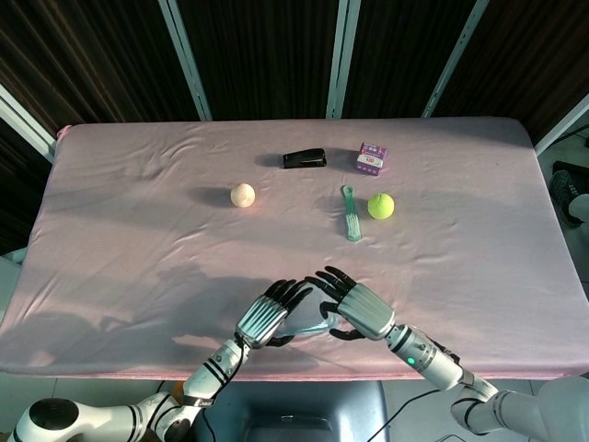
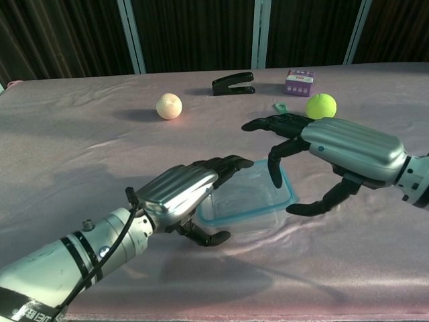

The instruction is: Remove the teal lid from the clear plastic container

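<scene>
A clear plastic container (image 2: 258, 216) with a teal-rimmed lid (image 2: 244, 194) sits near the table's front edge, and shows between the hands in the head view as the lid (image 1: 310, 319). My left hand (image 2: 184, 194) grips the container's left side, fingers over the top and thumb low at the front. My right hand (image 2: 335, 151) arches over the right side. One finger curls down onto the lid's right edge and the thumb reaches in below that edge. The lid's right side sits tilted up. Both also appear in the head view: left hand (image 1: 267, 315), right hand (image 1: 354, 306).
Farther back on the pink cloth lie a peach ball (image 2: 169, 106), a black stapler (image 2: 233, 84), a purple box (image 2: 299, 82), a yellow-green tennis ball (image 2: 321, 106) and a green brush (image 1: 352, 214). The table's front edge (image 1: 304, 373) runs nearer to me than the hands.
</scene>
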